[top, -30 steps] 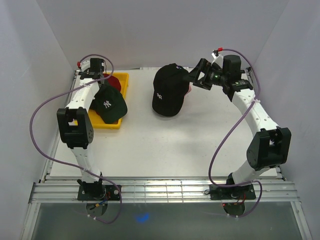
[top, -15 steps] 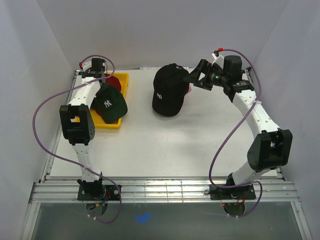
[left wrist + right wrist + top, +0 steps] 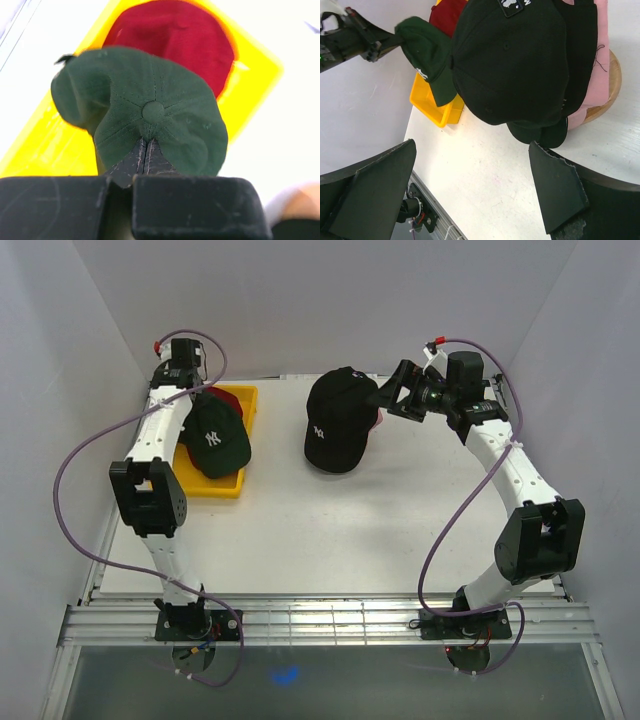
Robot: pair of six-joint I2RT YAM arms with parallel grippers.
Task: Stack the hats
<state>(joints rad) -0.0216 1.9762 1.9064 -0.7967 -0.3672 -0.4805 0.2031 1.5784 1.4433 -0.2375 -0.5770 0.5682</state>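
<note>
- A yellow plastic tray (image 3: 222, 488) sits at the far left of the table, close to the left wall. It is rectangular, with a low raised rim.
- The right wrist view shows the rounded edge of a light wooden stand (image 3: 611, 92), whose base rests flat on the table.
- The white table (image 3: 330, 530) is matte.
- Plain white walls (image 3: 320, 300) close in the left, back and right sides.
- Slotted aluminium rails (image 3: 330, 622) run along the near edge.
- A small blue patch (image 3: 286, 675) shows on the grey surface below the rails.

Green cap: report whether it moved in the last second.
Yes. The green cap, held by the left end effector, shifted toward the far end of the yellow tray.
</note>
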